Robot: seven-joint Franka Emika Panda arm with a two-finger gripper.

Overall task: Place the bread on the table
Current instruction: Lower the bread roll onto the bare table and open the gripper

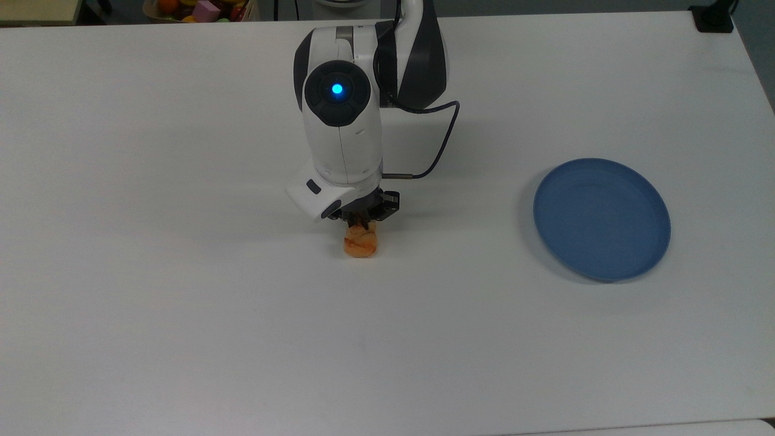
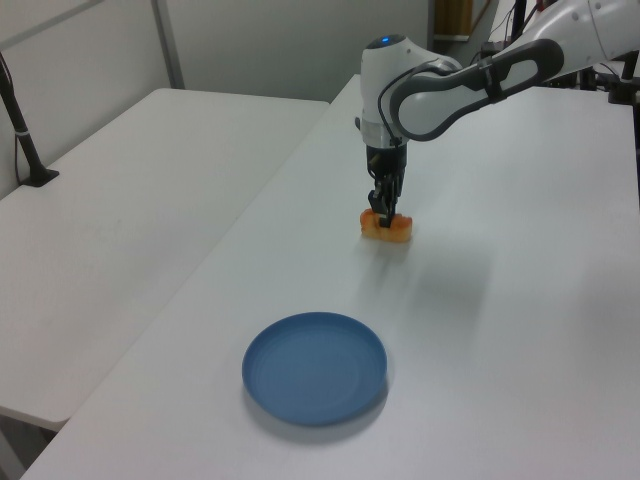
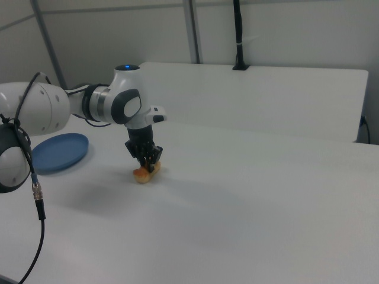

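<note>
The bread [image 1: 361, 243], a small golden-orange roll, is at the surface of the white table [image 1: 181, 315] near its middle, its underside seeming to touch the tabletop. My gripper [image 1: 361, 226] points straight down and is opening around the bread's top. In the left view the bread [image 2: 386, 227] lies under the gripper [image 2: 384, 210] with its shadow tight against it. In the right view the gripper [image 3: 148, 167] is letting go of the bread [image 3: 143, 174] on the table [image 3: 266, 201].
A round blue plate [image 1: 601, 218] lies bare at the top view's right, well away from the bread; it shows also as plate [image 2: 315, 367] and plate [image 3: 59, 151]. A second white table [image 2: 120, 200] adjoins. A black clamp [image 1: 713, 17] sits on the far corner.
</note>
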